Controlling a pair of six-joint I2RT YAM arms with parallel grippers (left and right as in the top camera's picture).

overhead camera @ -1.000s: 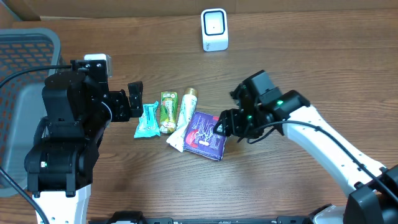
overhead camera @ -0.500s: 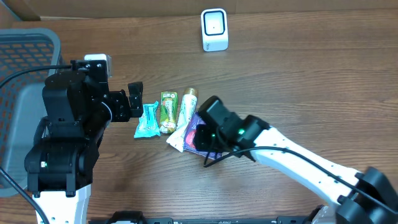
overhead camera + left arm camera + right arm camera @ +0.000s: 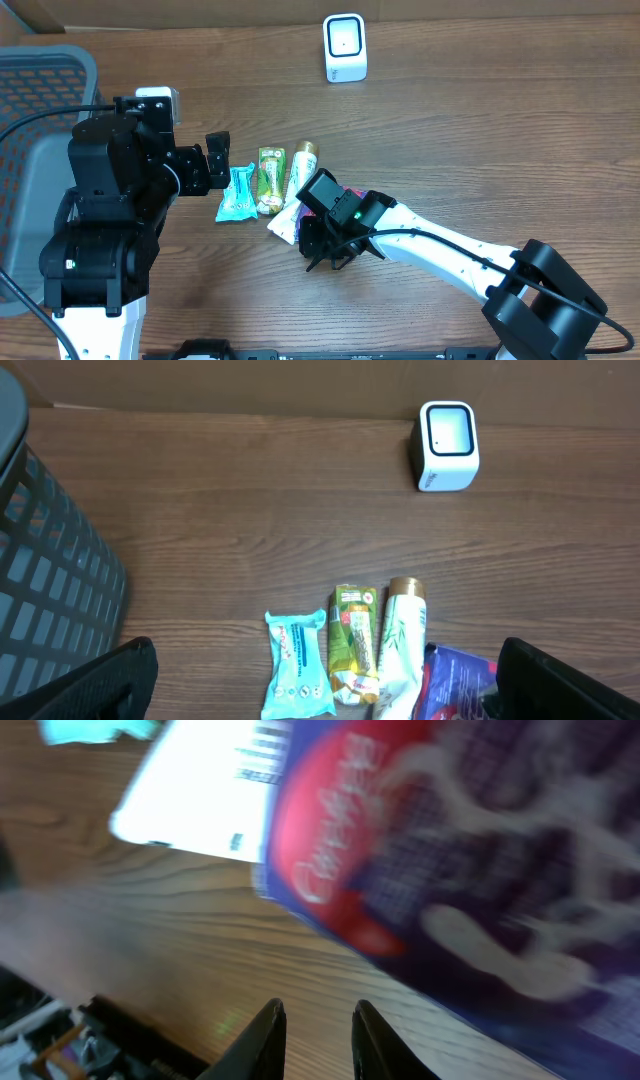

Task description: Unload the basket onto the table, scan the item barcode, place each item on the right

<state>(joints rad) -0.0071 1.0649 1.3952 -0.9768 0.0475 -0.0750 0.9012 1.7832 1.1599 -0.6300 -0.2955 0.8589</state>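
1. Nearest my side, the right gripper (image 3: 314, 1032) hung low over the wooden table (image 3: 480, 120) at the near edge of the purple packet (image 3: 450, 870). Its fingers (image 3: 268, 1038) stood narrowly apart. Bare wood showed in the slit between them, and they gripped nothing.
2. The purple packet, the item I took to be the one for scanning, lay on the table in the middle of the workspace. It carried a red oval logo and pale swirls and was badly blurred in the right wrist view. From overhead, the gripper's black body hid most of it.
3. The packet's left edge touched a white tube (image 3: 400, 650). Beyond that came a green packet (image 3: 353, 645) and a teal packet (image 3: 298, 665). The three lay side by side in a short row, their long sides running away from me.
4. The left gripper (image 3: 217, 160) hovered at the left end of that row, just beside the teal packet. Its fingers (image 3: 100, 685) were spread wide, one at each lower corner of the left wrist view, and were empty.
5. A grey mesh basket (image 3: 45, 90) stood at the table's left edge, on the far side of the left gripper from the items.
6. Farthest off, the white barcode scanner (image 3: 345, 47) stood near the table's far edge, well apart from the items. Its rounded square window was turned toward my side.
7. A strip of cardboard (image 3: 200, 15) ran along the far edge behind it.
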